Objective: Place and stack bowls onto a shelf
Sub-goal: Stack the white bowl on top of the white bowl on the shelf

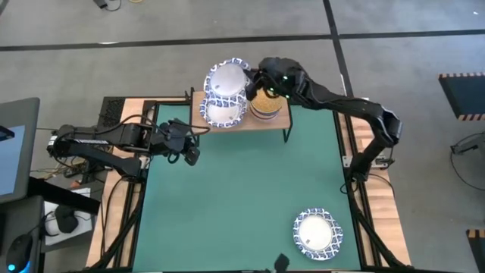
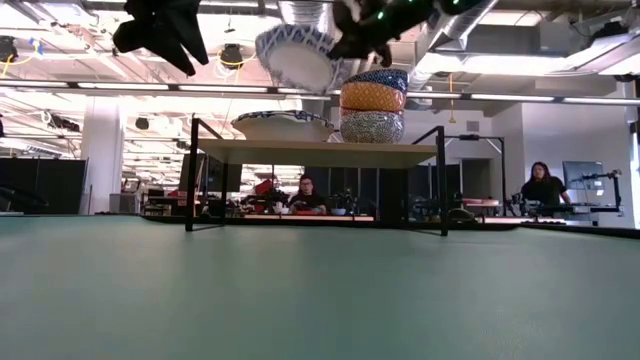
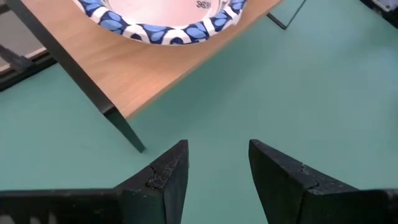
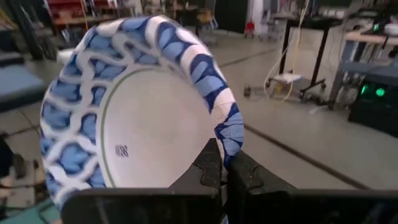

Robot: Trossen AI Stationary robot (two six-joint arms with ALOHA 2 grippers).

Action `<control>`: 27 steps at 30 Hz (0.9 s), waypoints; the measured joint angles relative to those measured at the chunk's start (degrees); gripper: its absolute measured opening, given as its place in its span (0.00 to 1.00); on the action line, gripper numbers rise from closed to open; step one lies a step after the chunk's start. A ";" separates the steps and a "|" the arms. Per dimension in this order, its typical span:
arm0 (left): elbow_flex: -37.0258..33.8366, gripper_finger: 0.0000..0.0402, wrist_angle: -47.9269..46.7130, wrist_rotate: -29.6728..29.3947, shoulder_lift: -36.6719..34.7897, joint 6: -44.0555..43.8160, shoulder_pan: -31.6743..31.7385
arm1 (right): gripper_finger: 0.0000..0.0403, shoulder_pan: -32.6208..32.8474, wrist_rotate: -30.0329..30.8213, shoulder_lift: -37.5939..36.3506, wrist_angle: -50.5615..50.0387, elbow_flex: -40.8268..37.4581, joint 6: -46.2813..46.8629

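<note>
The shelf [image 1: 276, 121] with a wooden top stands at the table's far middle. One white bowl with a blue lattice rim [image 1: 224, 114] rests on its left part and also shows in the left wrist view [image 3: 161, 22]. A stack of smaller bowls [image 2: 373, 104] stands on its right part. My right gripper [image 1: 253, 80] is shut on a second blue-rimmed bowl [image 1: 227, 79] above the shelf. My left gripper [image 1: 189, 154] is open and empty over the table, near the shelf's left front leg. A third blue-rimmed bowl [image 1: 317, 233] rests on the table at the near right. My right gripper pinches the bowl's rim [image 4: 227, 138] between its two fingers, one finger on each face of the wall. The fingers come from the table's right side, about level. The bowl is lifted clear, tilted on edge [image 2: 296, 58], above the bowl that rests on the shelf.
The shelf's thin black legs [image 3: 118, 121] stand on the green table just ahead of my left gripper. The green tabletop [image 1: 242, 197] lies between the shelf and the near bowl. People sit at desks in the room beyond [image 2: 305, 192].
</note>
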 joint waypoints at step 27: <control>0.02 0.38 -0.73 -6.10 0.30 -4.78 0.00 | 0.10 -3.12 -14.80 9.80 -12.52 11.75 -1.28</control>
